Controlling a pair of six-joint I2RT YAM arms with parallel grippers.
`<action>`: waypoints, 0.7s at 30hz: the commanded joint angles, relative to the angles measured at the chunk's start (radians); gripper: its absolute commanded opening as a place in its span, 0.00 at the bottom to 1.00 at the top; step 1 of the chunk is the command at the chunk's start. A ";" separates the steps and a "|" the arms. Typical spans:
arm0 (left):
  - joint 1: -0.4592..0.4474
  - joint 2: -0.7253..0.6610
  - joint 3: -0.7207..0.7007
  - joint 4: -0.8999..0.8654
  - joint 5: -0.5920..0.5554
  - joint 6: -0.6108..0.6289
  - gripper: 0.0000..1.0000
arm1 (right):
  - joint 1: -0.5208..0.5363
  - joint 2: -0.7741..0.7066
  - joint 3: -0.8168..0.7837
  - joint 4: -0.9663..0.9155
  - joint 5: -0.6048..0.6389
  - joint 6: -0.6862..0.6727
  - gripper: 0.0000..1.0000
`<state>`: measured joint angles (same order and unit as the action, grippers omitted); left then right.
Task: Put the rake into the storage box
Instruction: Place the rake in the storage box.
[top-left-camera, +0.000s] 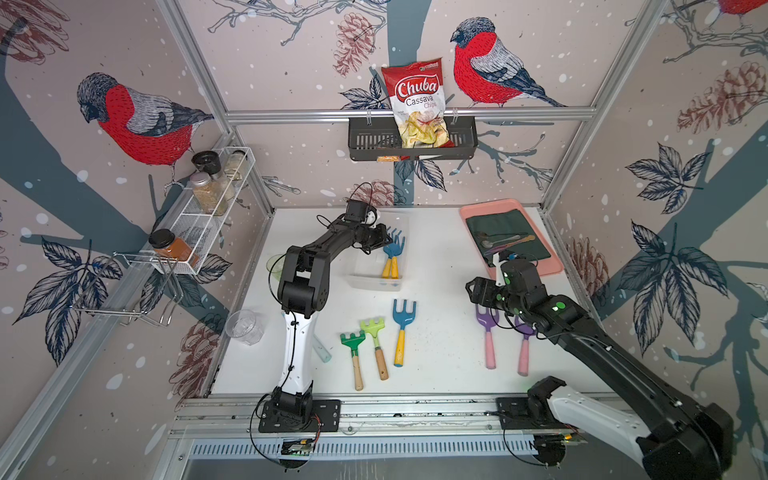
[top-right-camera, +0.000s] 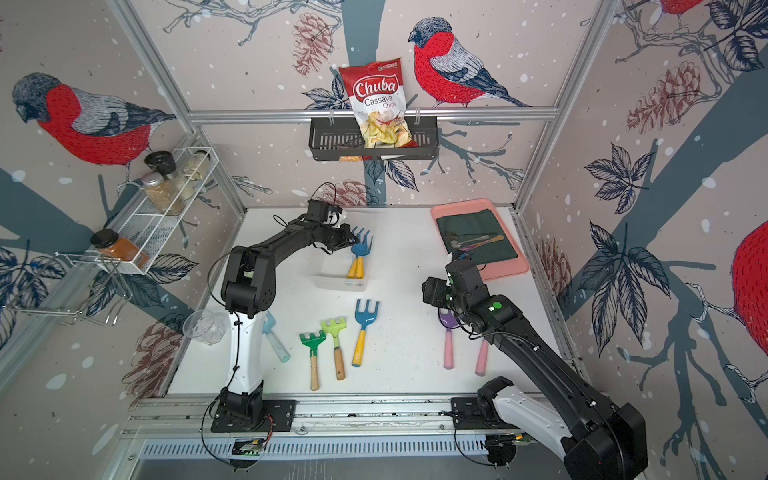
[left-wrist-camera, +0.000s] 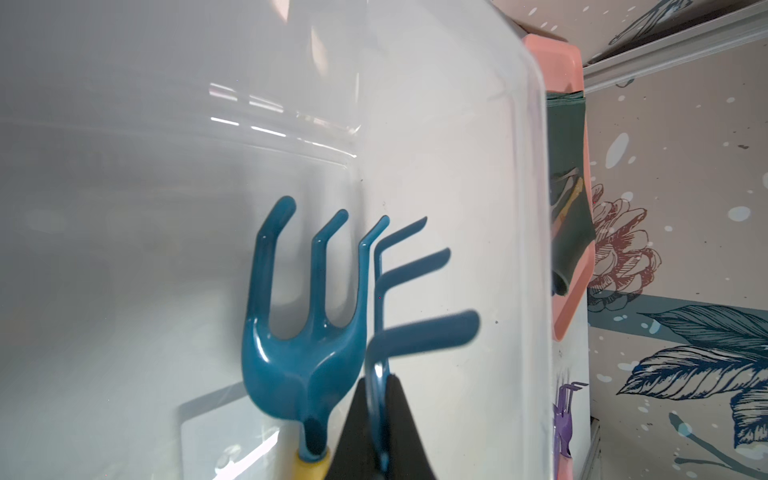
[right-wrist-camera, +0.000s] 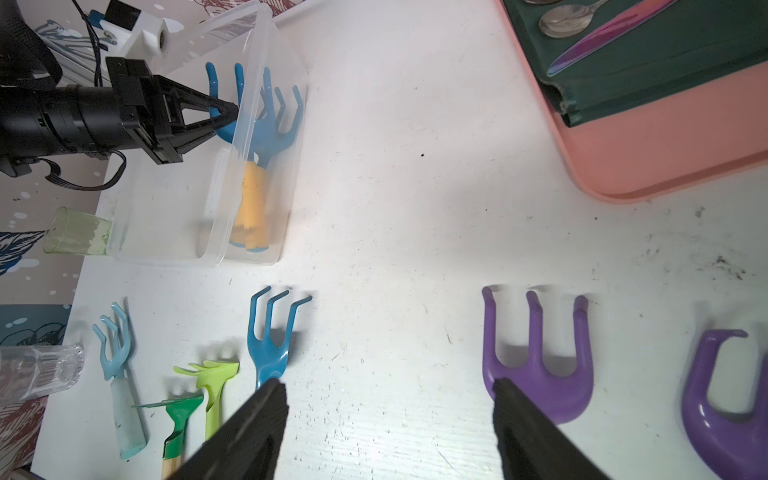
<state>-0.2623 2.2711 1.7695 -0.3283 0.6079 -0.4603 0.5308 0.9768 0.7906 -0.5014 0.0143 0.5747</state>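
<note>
From where I stand the trouble would come at the left: the left pincer (left-wrist-camera: 379, 399) is shut tight on the head of a blue plastic rake with a yellow handle (left-wrist-camera: 415, 332), which it holds on its edge, prongs pointing at the long wall of the clear, colourless plastic storage box (left-wrist-camera: 519, 208); let go like that, the rake may flop over onto the second blue rake with a yellow handle (left-wrist-camera: 299, 353) lying flat beside it, or its prongs may hook on the wall; and if the jaws drag on the thin head as they pull back, I'd expect the light box to shift or the rake to ride out with them.

As for where it lies: in the right wrist view the held rake sits inside the box, its yellow handle down along the floor next to the other handle, its head pinched right at the pincer's tips, the pincer reaching in over the rim.

Further right, the right pincer (right-wrist-camera: 386, 395) hangs with jaws wide apart and empty above the white table (right-wrist-camera: 415, 208), just beside a purple plastic rake (right-wrist-camera: 540, 386); a careless drop could knock that one.
</note>
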 joint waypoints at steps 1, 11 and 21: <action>-0.006 0.017 0.010 -0.016 -0.008 0.016 0.02 | -0.007 -0.002 -0.007 0.028 -0.012 -0.019 0.80; -0.010 0.027 0.015 -0.010 -0.013 0.012 0.27 | -0.019 -0.006 -0.022 0.021 -0.021 -0.022 0.80; -0.012 -0.028 -0.019 0.009 -0.028 -0.017 0.57 | -0.021 0.027 -0.079 -0.050 0.063 0.004 0.80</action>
<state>-0.2714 2.2711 1.7645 -0.3435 0.5903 -0.4648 0.5102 0.9909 0.7292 -0.5102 0.0265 0.5686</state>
